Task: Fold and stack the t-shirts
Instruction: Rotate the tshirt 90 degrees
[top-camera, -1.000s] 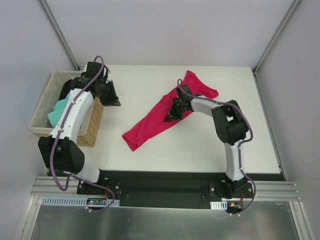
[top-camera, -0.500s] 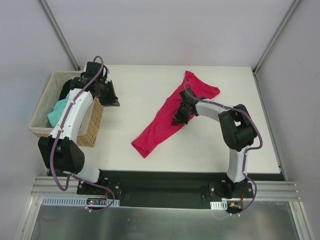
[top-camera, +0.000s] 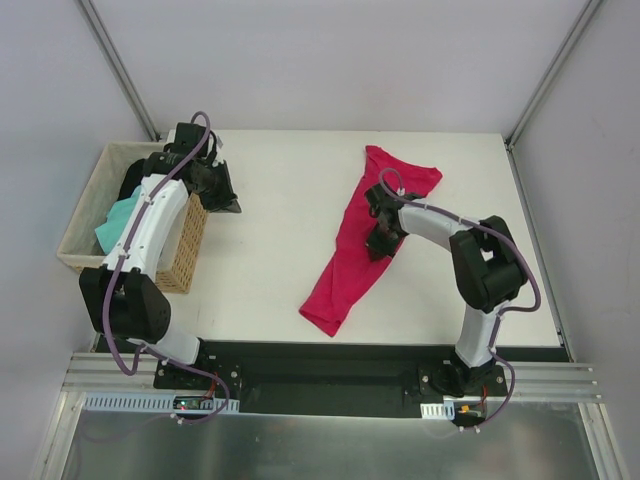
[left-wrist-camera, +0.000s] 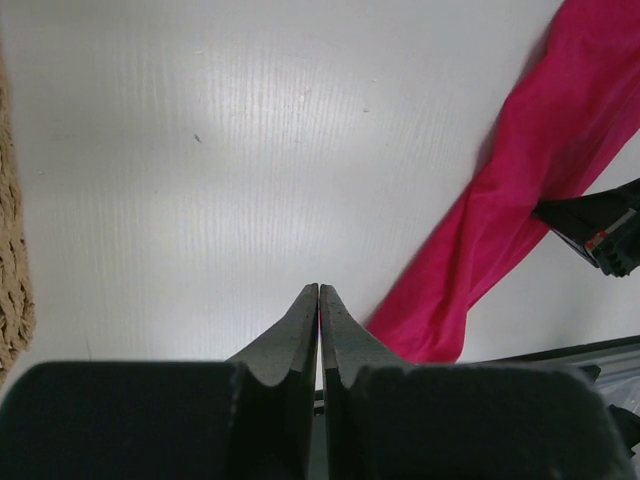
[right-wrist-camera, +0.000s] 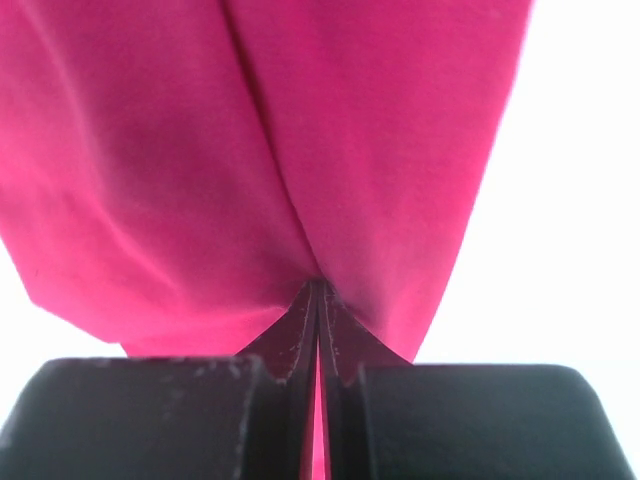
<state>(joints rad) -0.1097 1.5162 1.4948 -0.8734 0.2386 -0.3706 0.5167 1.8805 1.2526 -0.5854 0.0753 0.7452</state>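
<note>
On the right half of the table, the crimson t-shirt is lying as one long rumpled band. Its long axis is running from the far side toward the near edge and slanting a little left as it comes. The right gripper is sitting on the band's right-hand edge, about halfway along. Its own wrist view is showing the jaws pressed together with a pucker of red cloth caught at their tips, so it is gripping the shirt, not merely resting on it. Far of the pinch the cloth is spreading wider; near of it the band is running down to a blunt, cornered end close to the table's near edge.

Over on the left, the left gripper is hovering above bare table just beside the wicker basket. Its jaws are closed on nothing, and it is well apart from the shirt. The mint-green t-shirt is sitting in that basket.

Since the band is stretching away both far and near of the pinch, any pull is likely acting across its length. The right gripper is plainly the nearer one. The left would be crossing open table to reach the band's left edge or near end, which looks needed for spreading the shirt flat before folding.
</note>
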